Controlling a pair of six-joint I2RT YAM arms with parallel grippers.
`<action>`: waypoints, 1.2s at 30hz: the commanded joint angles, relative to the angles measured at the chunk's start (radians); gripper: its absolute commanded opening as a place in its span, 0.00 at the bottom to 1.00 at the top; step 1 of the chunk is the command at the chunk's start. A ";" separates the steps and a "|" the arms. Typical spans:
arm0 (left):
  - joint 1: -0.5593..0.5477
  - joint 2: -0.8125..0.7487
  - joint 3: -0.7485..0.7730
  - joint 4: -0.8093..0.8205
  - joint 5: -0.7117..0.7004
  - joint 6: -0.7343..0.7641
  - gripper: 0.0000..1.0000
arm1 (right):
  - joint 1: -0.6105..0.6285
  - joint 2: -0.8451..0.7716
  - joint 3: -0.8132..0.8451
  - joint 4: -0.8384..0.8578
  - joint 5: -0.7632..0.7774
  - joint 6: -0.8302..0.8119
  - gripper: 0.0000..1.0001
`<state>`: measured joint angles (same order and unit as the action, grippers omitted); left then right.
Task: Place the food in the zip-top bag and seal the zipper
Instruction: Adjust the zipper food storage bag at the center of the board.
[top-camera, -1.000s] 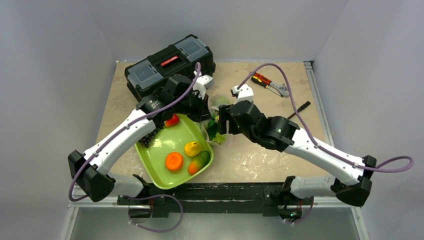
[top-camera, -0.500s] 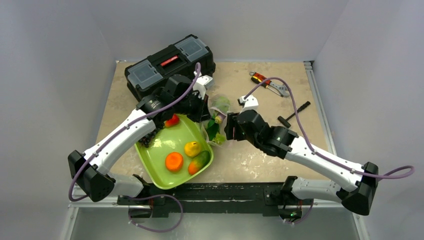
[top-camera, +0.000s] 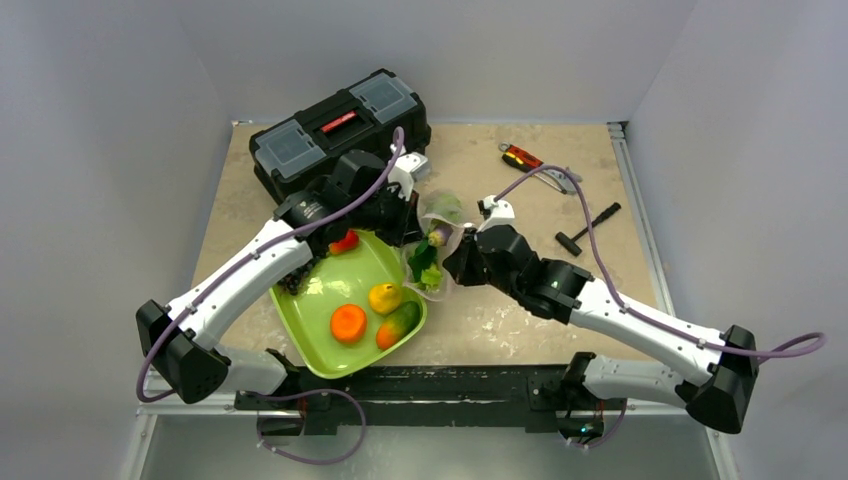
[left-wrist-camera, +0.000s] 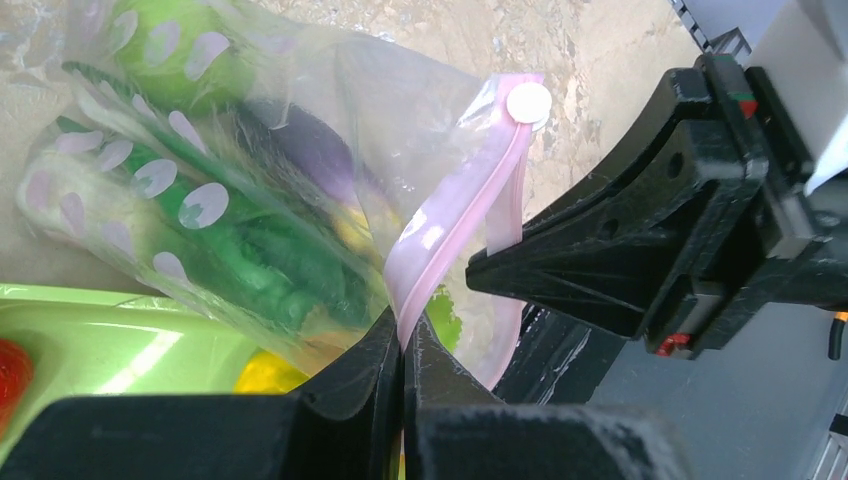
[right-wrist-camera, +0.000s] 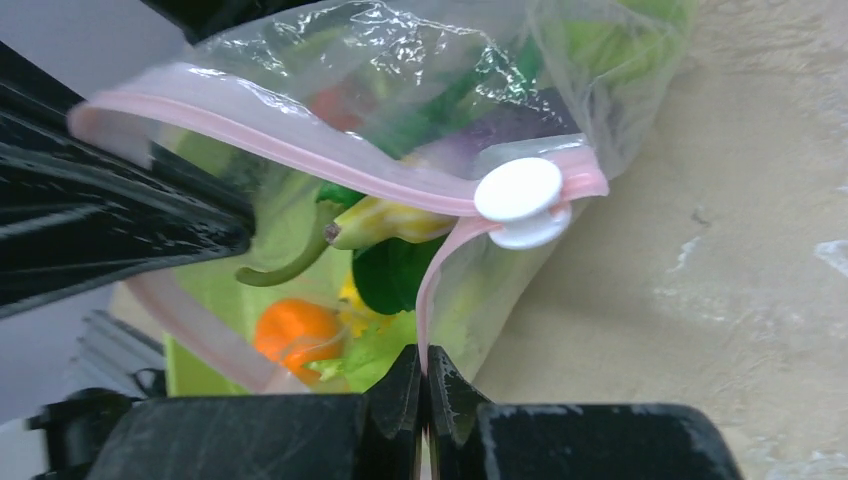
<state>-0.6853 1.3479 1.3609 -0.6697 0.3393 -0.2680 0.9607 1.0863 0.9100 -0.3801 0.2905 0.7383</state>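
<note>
Top view: zip-top bag (top-camera: 430, 255) is held up by its mouth between the lime-green tray (top-camera: 330, 300) and the right gripper (top-camera: 452, 262), part filled with green and purple food. An orange piece (top-camera: 348, 322) and a yellow piece (top-camera: 384, 297) sit in the tray. Loading looks unfinished, sealing not begun.

Left wrist: left gripper (left-wrist-camera: 402, 345), jaws shut on the pale-pink zipper (left-wrist-camera: 455, 225). Film is clear, glossy, crinkled.

Right wrist: jaws pinched on another lip of that strip. Mouth gapes. Round white slider (right-wrist-camera: 518, 190) sits at the strip's end.
</note>
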 joint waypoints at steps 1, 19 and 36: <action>-0.037 -0.014 0.014 0.022 -0.019 0.033 0.00 | -0.008 -0.042 0.029 0.115 -0.028 0.179 0.00; -0.133 -0.088 -0.050 0.081 -0.147 0.113 0.46 | -0.020 0.019 0.107 0.266 0.047 0.556 0.00; -0.246 -0.037 -0.037 0.031 -0.579 0.181 0.13 | -0.020 0.043 0.152 0.212 0.058 0.656 0.05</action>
<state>-0.9245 1.2888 1.3106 -0.6350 -0.0956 -0.1013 0.9405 1.1618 1.0103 -0.2237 0.3233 1.3529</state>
